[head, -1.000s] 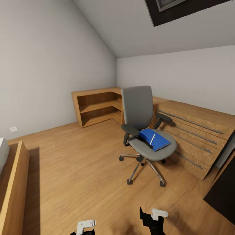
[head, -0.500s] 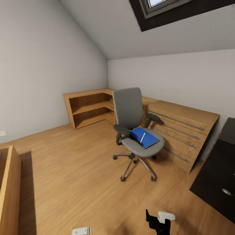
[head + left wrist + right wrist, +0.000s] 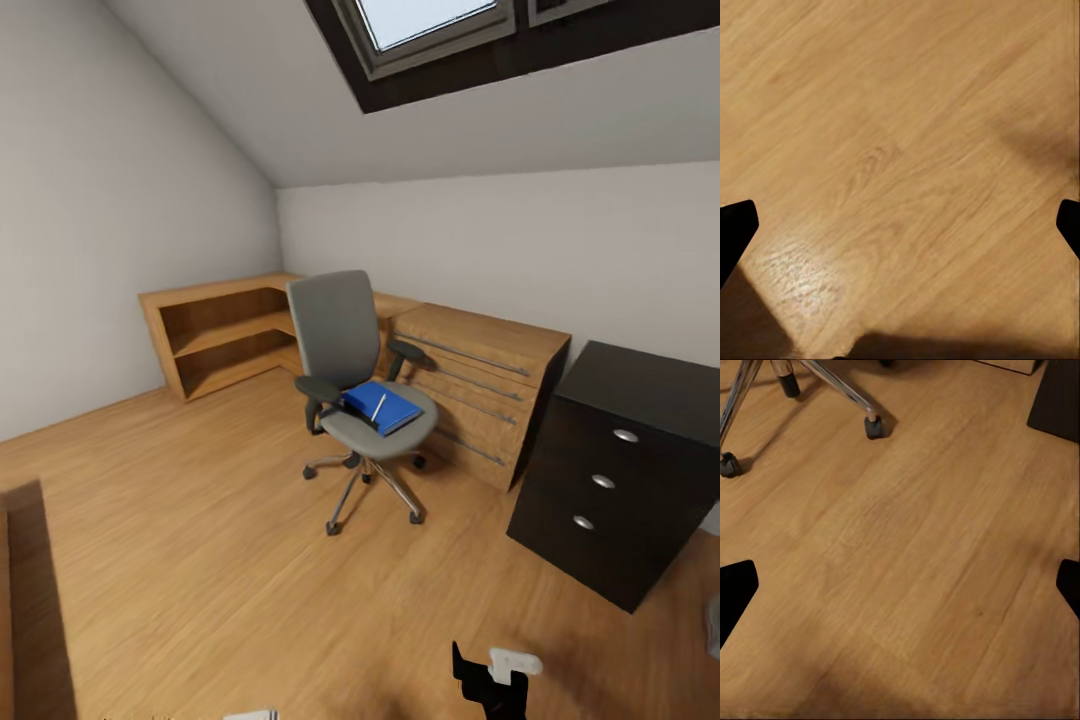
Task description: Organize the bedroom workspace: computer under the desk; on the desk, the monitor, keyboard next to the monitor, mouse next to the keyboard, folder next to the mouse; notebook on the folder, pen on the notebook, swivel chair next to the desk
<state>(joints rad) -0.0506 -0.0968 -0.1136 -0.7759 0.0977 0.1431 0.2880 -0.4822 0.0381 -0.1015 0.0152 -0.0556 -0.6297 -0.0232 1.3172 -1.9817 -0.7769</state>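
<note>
The swivel chair stands on the wooden plank floor of the attic bedroom, in front of the low light-wood cabinets along the far wall. The blue folder lies flat on the chair seat. A thin pale stick, presumably the pen, lies across the folder; whether a notebook lies between the two cannot be made out at this range. An open wooden corner shelf unit stands to the chair's left.

A black drawer unit with three round silver knobs stands to the right of the cabinets; its right side is cut off by the frame edge. A skylight is cut off at the top of the head view.

The right gripper appears at the bottom edge of the head view, partly cut off. In the right wrist view its dark fingers sit at opposite frame edges, spread wide with nothing between them, above bare floor; several chair casters and chrome base legs are visible beyond, and a dark corner of the drawer unit is cropped.

In the left wrist view the left gripper has its fingers likewise wide apart and empty over bare floor.
</note>
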